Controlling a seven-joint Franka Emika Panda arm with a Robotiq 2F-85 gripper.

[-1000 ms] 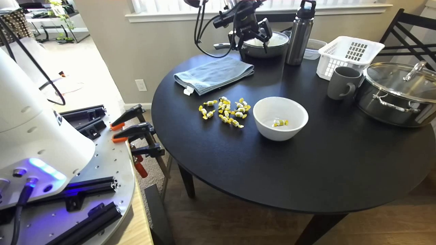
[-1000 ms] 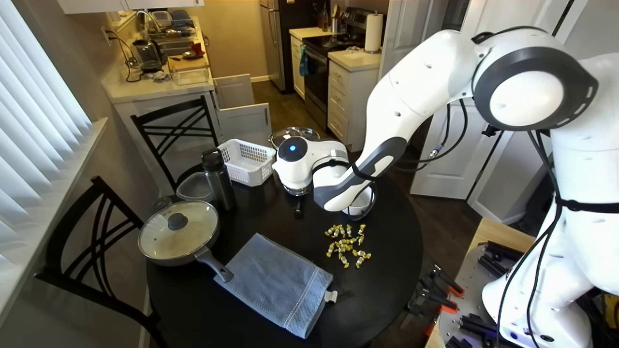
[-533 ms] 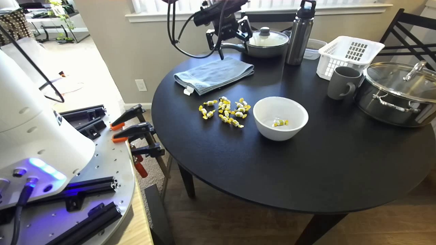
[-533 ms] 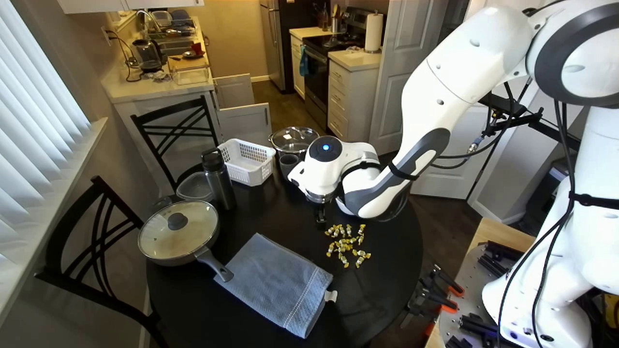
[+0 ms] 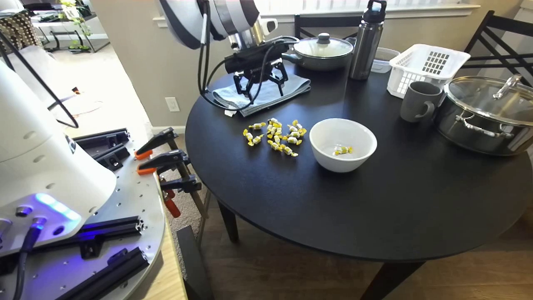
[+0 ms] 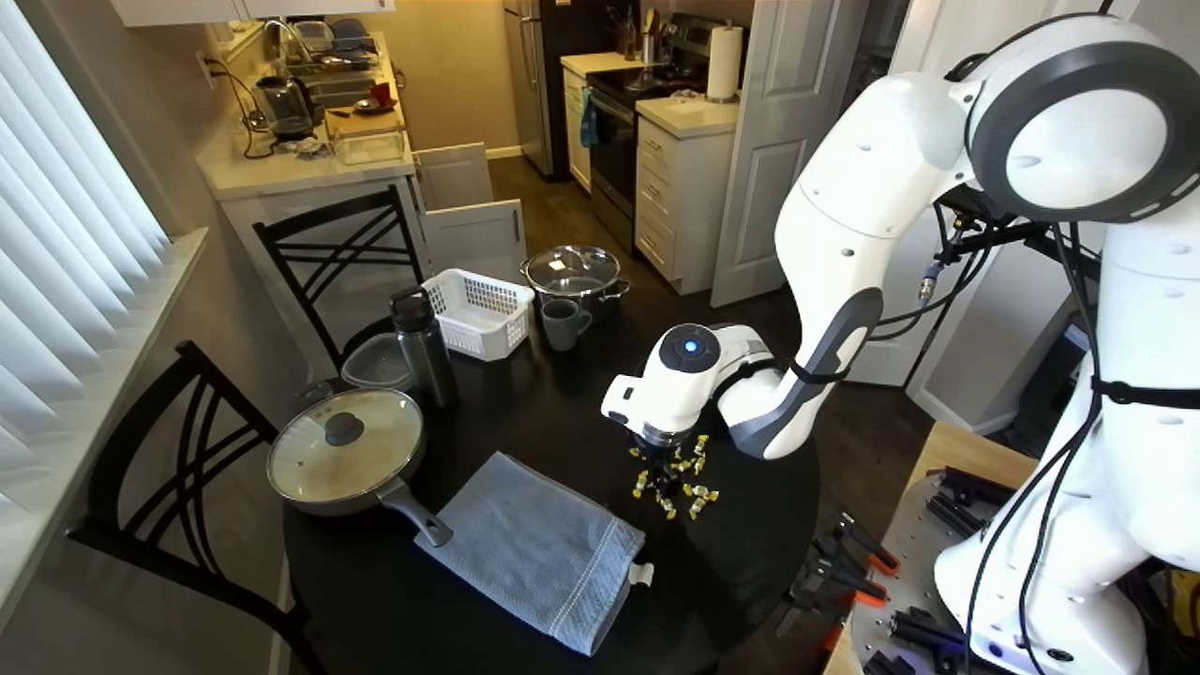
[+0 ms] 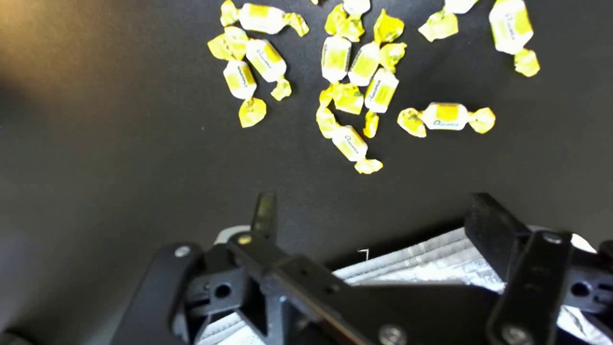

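Robot hand (image 7: 373,199) w/ two fingers spread wide & nothing btwn them, hovering over a round black bench (image 5: 399,204). Closest to it: a loose pile of yellow-&-white wrapped candies (image 7: 335,60), just past the fingertips in the wrist view. Some touch or overlap; others lie a bit apart. A folded blue-gray towel (image 6: 539,553) is flat on the bench, partly below the hand, its edge near the candies.

In an exterior view, a white bowl (image 5: 339,163) sits just right of the pile, w/ a single candy (image 5: 343,150) at the bottom (looks like the same wrapper). Well right of that: a gray mug (image 5: 418,102) right beside a steel pot (image 5: 483,133) w/ glass lid. Along the far side, left to right: a lidded pan (image 5: 324,52), a tall steel bottle (image 5: 366,46) w/ black cap, a clear plastic tub (image 5: 383,66) & a white basket (image 5: 406,81).
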